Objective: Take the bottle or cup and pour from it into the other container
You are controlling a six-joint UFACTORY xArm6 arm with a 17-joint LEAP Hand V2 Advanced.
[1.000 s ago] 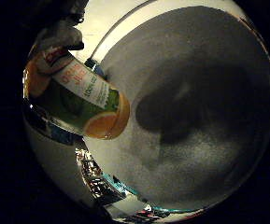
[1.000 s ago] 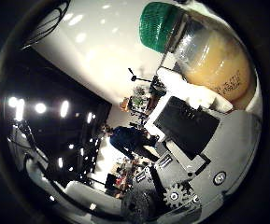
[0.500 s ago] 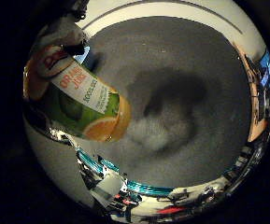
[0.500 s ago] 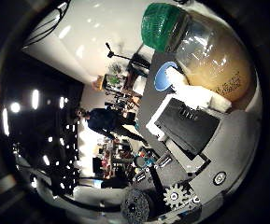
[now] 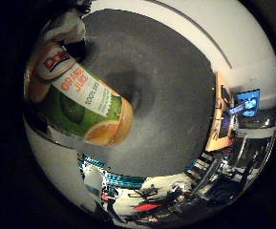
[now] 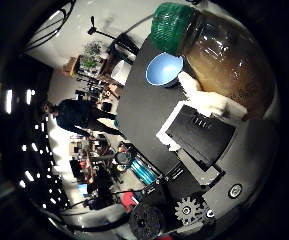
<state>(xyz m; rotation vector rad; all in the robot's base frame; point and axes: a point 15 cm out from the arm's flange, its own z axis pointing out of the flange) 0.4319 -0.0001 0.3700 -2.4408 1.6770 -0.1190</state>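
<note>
Right little finger side palm view first: what have you got?

I see the juice bottle [image 5: 78, 102] close against the palm, lying at a slant above the table [image 5: 171, 95]. Its label has a green field, a white band and a picture of a cut orange at the base end. There is print on it, but I leave that unread. The table top is dark grey and matte, with a soft shadow on it beside the bottle.

And the room past the table edge?

I see pale floor around the table. Further off are a lit blue screen [image 5: 249, 102], some orange-brown wooden furniture [image 5: 218, 124] and teal objects [image 5: 123, 180] that I cannot identify.

Right thumb side palm view, then.

I see the same bottle from its other side, with its ribbed green cap [image 6: 171, 22] on and amber juice showing through the clear wall. The robot hand [image 6: 199, 135] is closed on the bottle. A white finger [image 6: 209, 100] lies across the glassy side and the black and white body sits just behind it. I can see one of its gears [image 6: 186, 210] too.

Where is the other container?

A blue cup [image 6: 164, 69] stands upright on the dark table with its mouth open. It appears just beside the cap end of the bottle. I cannot tell from here whether the bottle is actually over it. Beyond the table I see a white wall, a stand and cluttered shelves.
</note>
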